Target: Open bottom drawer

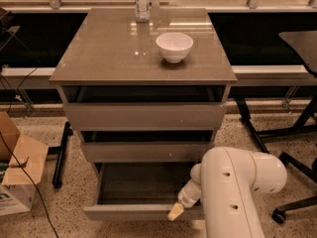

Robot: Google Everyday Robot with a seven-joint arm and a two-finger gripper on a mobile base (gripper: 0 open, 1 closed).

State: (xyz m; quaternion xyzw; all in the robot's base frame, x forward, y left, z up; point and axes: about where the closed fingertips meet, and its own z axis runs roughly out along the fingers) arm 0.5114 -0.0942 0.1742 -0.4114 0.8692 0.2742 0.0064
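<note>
The bottom drawer (133, 211) is the lowest of three grey-taupe drawers and stands pulled out toward me, its dark inside showing. Above it are the middle drawer front (146, 151) and the wider top drawer front (144, 116). My gripper (176, 211) is at the right part of the bottom drawer's front edge, its pale tip right at the front panel's upper rim. My white arm (235, 192) fills the lower right and hides the drawer's right end.
A white bowl (174, 46) and a bottle (142, 3) stand on the cabinet top (114, 53). A cardboard box (17, 182) sits on the floor at left. A dark table and chair legs (292, 133) stand at right.
</note>
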